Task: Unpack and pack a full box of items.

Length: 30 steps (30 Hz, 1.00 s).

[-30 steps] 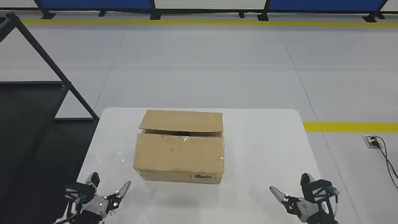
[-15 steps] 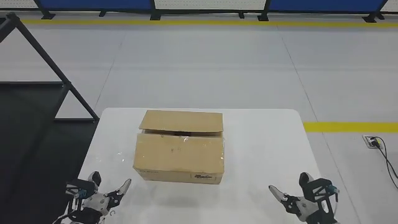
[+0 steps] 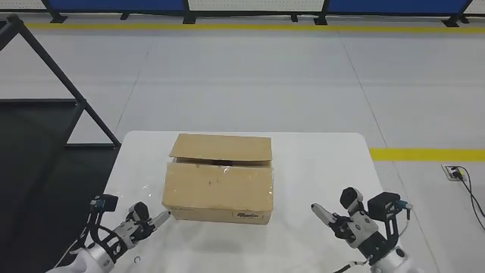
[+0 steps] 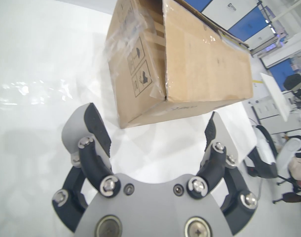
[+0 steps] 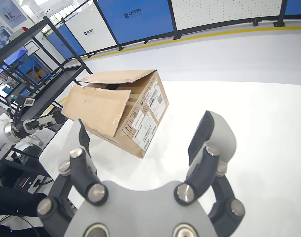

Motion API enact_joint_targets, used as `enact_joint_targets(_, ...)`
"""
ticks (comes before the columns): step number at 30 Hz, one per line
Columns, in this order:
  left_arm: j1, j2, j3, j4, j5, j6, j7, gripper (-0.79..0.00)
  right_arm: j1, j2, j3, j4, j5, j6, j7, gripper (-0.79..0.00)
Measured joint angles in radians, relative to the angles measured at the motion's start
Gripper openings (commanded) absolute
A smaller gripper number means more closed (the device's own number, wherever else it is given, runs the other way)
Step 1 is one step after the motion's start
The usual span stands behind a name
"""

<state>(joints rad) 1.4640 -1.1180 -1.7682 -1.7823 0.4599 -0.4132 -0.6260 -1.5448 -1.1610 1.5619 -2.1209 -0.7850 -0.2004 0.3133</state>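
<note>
From above, the box [image 3: 220, 182] sits mid-desk [image 3: 318, 167], flaps loosely folded. The left hand [image 3: 148, 216] and right hand [image 3: 335, 206] flank its near corners.

At the left wrist, the hand is spread and empty, with torn tape [image 4: 125, 40] just ahead.

At the right wrist, the hand gapes empty. The risk I see is that prying one flap shoves the box along the desk.

Box [image 3: 218, 189]: matt brown cardboard; glossy clear tape [image 4: 125, 35] at edges. Table [image 3: 318, 182]: smooth, white, slightly glossy.
</note>
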Motion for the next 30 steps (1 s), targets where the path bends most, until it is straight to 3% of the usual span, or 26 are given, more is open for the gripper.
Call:
enact_joint_targets(10,-0.004,-0.001,0.004,-0.002,0.002,0.016,0.009,0.0,-0.002,-0.001,-0.004,0.001,0.007,-0.001,-0.01,0.0)
enact_joint_targets(16,-0.05,-0.002,0.023,0.008,-0.209,0.11,-0.04,0.0,0.013,-0.006,-0.031,0.001,0.052,0.003,-0.046,0.0)
enact_joint_targets(25,-0.174,0.006,0.008,0.136,-0.625,0.363,-0.251,0.0,0.046,-0.017,-0.07,0.008,0.139,0.075,-0.086,0.0)
enact_joint_targets(30,-0.184,0.008,0.005,0.145,-0.647,0.383,-0.269,0.0,0.046,-0.017,-0.07,0.008,0.138,0.074,-0.085,0.0)
